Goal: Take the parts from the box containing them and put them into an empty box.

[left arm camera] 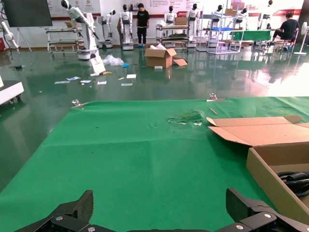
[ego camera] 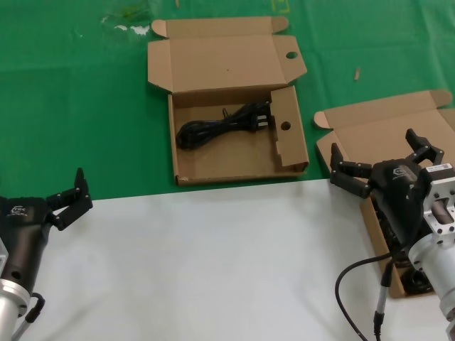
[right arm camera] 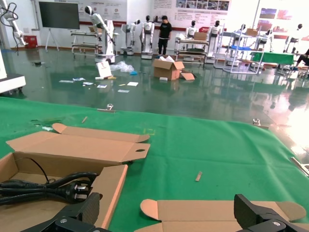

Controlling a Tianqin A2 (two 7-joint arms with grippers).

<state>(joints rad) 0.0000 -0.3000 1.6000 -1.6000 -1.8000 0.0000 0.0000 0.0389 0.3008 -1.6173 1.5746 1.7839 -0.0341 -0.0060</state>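
Observation:
A brown box with punched round holes [ego camera: 234,174] lies open at the middle back, and one black power cord [ego camera: 220,128] is bundled inside it. The plain-lidded box [ego camera: 384,114] lies open at the right, mostly hidden by my right arm. Dark cords [ego camera: 421,284] show in its near corner. Open and holding nothing, my right gripper [ego camera: 375,145] hovers over that box's lid. In the right wrist view the right gripper [right arm camera: 166,205] is above the plain lid [right arm camera: 217,210], with the cord [right arm camera: 48,188] off to one side. My left gripper [ego camera: 84,190] is open at the near left.
A green cloth [ego camera: 85,106] covers the far table, and a white surface [ego camera: 213,263] covers the near part. My own black cable [ego camera: 348,277] loops on the white surface at the right. A small scrap [ego camera: 357,72] lies behind the plain box.

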